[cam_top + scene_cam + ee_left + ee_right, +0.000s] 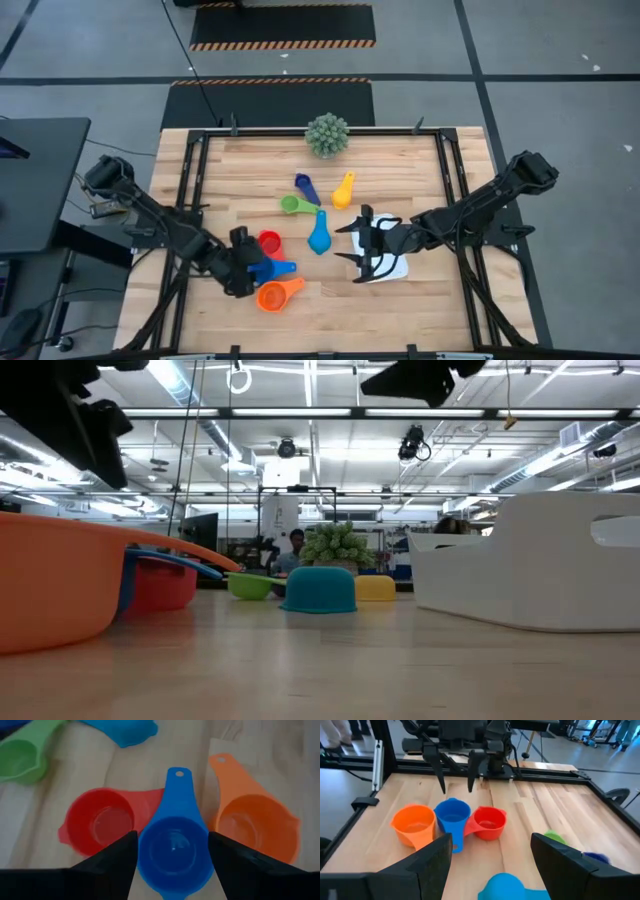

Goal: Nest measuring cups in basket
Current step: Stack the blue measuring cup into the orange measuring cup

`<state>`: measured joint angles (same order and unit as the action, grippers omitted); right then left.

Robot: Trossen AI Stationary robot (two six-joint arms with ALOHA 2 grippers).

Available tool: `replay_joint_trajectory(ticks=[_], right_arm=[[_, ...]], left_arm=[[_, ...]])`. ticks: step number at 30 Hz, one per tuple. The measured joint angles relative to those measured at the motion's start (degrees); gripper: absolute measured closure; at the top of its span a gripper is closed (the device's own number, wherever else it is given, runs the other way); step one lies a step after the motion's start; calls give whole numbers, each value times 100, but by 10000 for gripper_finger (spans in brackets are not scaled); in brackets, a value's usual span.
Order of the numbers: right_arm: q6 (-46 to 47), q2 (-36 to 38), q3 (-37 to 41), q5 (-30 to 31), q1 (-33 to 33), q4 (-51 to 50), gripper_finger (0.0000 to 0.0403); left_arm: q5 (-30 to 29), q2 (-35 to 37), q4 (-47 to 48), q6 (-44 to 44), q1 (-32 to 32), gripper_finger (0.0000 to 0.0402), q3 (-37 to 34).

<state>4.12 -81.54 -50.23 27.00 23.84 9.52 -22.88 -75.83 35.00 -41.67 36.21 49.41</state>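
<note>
In the high view the left claw (255, 268) is low in the left half of the frame, directly over a row of three cups: the red cup (269, 242), the blue cup (272, 269) and the orange cup (279, 294). These three stand side by side, close together, each with its mouth up, which makes them easy to take from above. In the left wrist view the two fingers are wide apart and the blue cup (173, 847) sits in the gap between them; the claw holds nothing yet, and I think it is placed so in order to close on this cup. The red cup (101, 826) is just beside it on one side and the orange cup (256, 823) on the other, so the fingers have little room. The right claw (362, 247) is near the middle of the frame, over the white basket (396, 268), and hides most of it; its fingers are also spread wide and are empty, as the right wrist view shows. No cup can be seen inside the basket. More toward the upper middle of the worktop (420, 170) lie the light blue cup (320, 237), turned mouth down, the green cup (293, 205), the purple cup (306, 186) and the yellow cup (343, 191), the first three with their handle ends close together. A spiky green plant (327, 134) stands at the upper edge.
</note>
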Motion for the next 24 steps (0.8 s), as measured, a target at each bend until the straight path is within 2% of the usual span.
replay_joint_trajectory(ticks=[3, 9, 16, 20, 24], right_arm=[[-124, 2, -268, -6, -5, -319, 126], [-96, -58, -295, -3, -4, -483, 126], [-128, -433, -298, 38, -5, -528, 126], [-168, -482, -298, 43, -25, -580, 126], [-253, -437, -294, 55, -34, -446, 126]], left_arm=[[137, 0, -35, 208, -122, 155, 59], [296, 2, -15, 235, -139, 155, 67], [997, -123, 307, -161, 20, 155, 68], [975, -229, 409, 323, 341, 155, 65], [572, -388, 438, 900, 637, 155, 65]])
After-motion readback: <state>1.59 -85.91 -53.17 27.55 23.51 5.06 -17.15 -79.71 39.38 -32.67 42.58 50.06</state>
